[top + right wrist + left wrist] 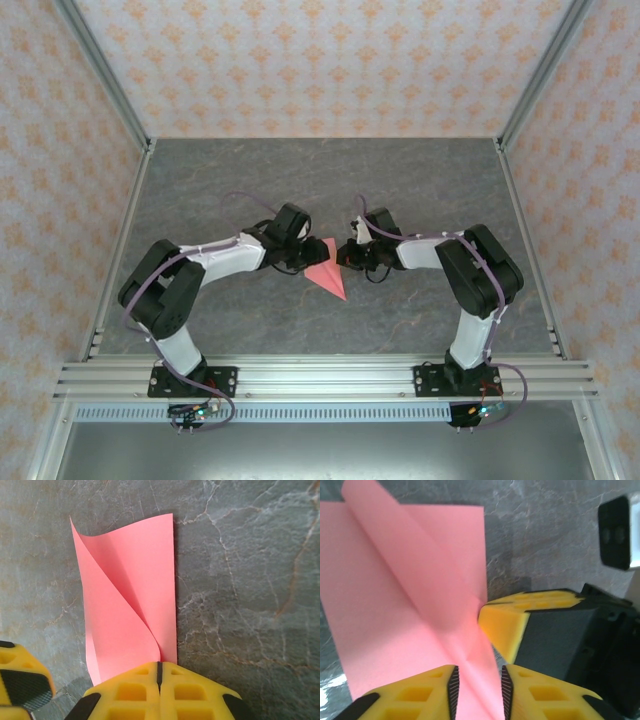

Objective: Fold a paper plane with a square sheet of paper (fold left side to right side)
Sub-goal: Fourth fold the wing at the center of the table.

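Right gripper (159, 666) pinches the folded pink paper (130, 595); left gripper (478, 687) stands narrowly parted above it.

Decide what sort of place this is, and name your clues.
Probably a robotics lab test cell: two arms bolted to an aluminium rail, patterned panels enclosing a grey table, folded pink paper between the arms.

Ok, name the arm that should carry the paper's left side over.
Left, probably: the left gripper hovers over the paper with jaws parted, free to grip, while the right gripper is shut on its edge, anchoring it.
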`<action>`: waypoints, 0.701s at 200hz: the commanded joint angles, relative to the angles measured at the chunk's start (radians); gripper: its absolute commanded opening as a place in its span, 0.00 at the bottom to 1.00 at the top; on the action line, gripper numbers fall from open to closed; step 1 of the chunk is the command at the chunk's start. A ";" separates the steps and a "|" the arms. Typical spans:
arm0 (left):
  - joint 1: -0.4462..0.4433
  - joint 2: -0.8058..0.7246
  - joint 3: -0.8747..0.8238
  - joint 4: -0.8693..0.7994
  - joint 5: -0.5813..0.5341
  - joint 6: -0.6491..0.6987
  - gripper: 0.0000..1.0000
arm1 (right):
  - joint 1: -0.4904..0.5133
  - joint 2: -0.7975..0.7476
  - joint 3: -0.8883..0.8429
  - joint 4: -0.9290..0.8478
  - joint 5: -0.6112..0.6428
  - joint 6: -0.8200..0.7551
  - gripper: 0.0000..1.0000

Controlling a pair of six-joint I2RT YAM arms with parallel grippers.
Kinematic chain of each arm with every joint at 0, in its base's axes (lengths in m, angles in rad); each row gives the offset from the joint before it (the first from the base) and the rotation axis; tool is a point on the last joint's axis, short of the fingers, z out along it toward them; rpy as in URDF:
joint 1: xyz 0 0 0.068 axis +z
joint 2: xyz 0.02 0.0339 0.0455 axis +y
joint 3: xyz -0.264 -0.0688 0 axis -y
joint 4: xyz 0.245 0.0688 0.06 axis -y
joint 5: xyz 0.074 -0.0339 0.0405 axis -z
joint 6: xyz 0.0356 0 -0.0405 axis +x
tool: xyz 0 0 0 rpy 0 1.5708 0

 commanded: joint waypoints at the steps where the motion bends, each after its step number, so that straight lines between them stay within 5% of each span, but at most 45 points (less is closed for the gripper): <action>1: 0.013 0.047 0.046 0.012 0.008 0.002 0.26 | 0.004 0.016 -0.012 -0.119 0.095 -0.029 0.05; 140: 0.029 0.183 0.096 0.017 0.006 0.003 0.24 | 0.015 0.010 0.000 -0.147 0.119 -0.044 0.05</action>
